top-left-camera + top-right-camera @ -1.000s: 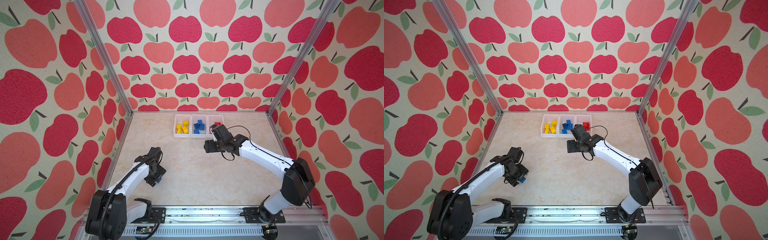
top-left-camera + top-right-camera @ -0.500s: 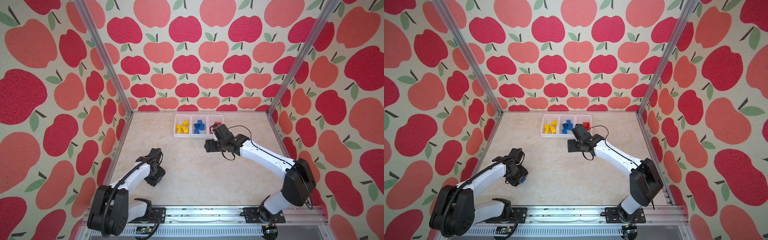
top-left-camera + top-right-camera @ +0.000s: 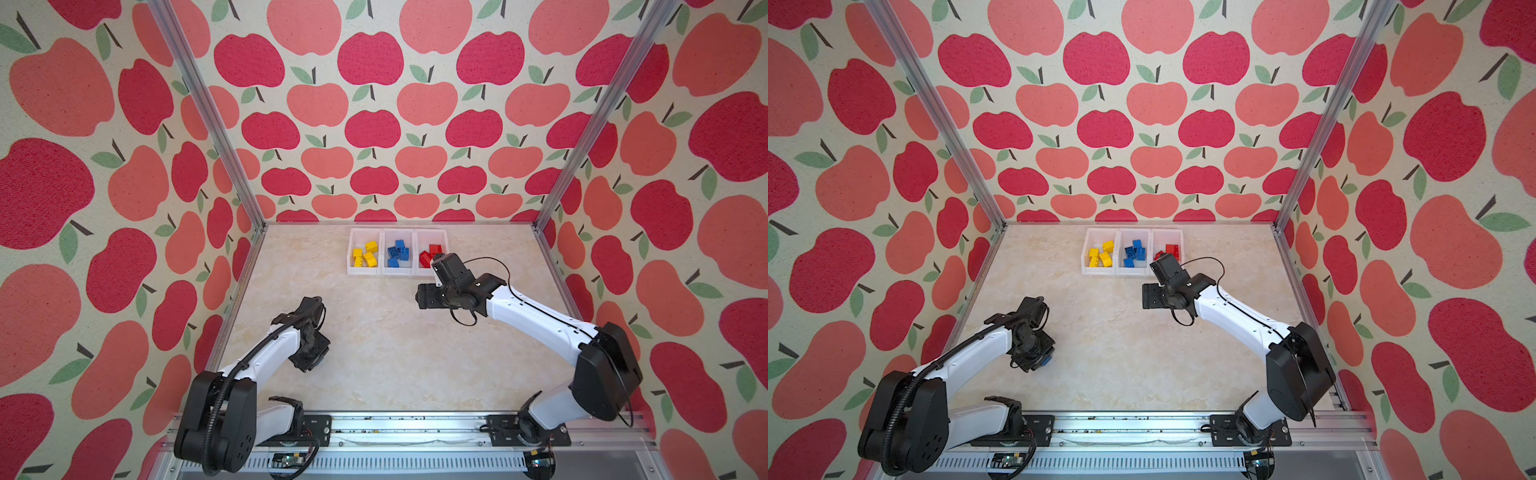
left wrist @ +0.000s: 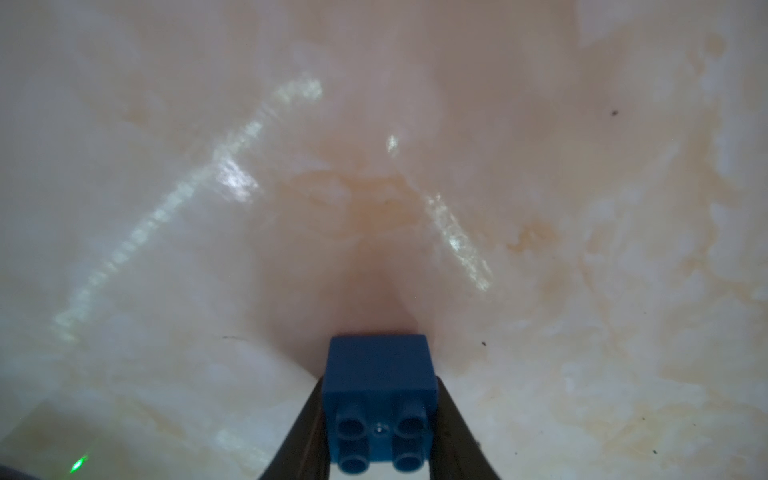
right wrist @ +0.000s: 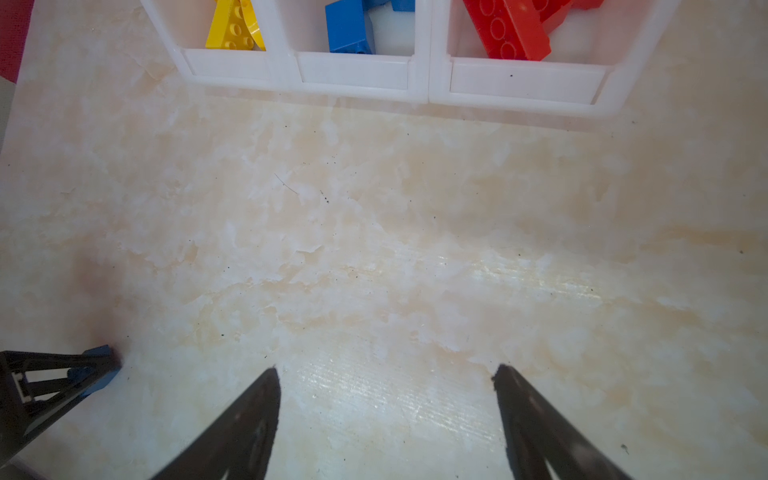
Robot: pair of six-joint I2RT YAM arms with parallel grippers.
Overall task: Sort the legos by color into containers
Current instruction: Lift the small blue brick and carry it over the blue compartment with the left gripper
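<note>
Well short of the bins (image 3: 363,271), the left gripper (image 4: 379,415) has just pinched the lone blue brick (image 4: 378,365), bound for the middle bin (image 3: 398,271); right gripper (image 5: 384,374) spread, empty.

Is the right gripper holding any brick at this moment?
No, the right gripper stands open in its wrist view, with only bare table between its jaws.

Bright, glary; left-wrist view perhaps blurred
</note>
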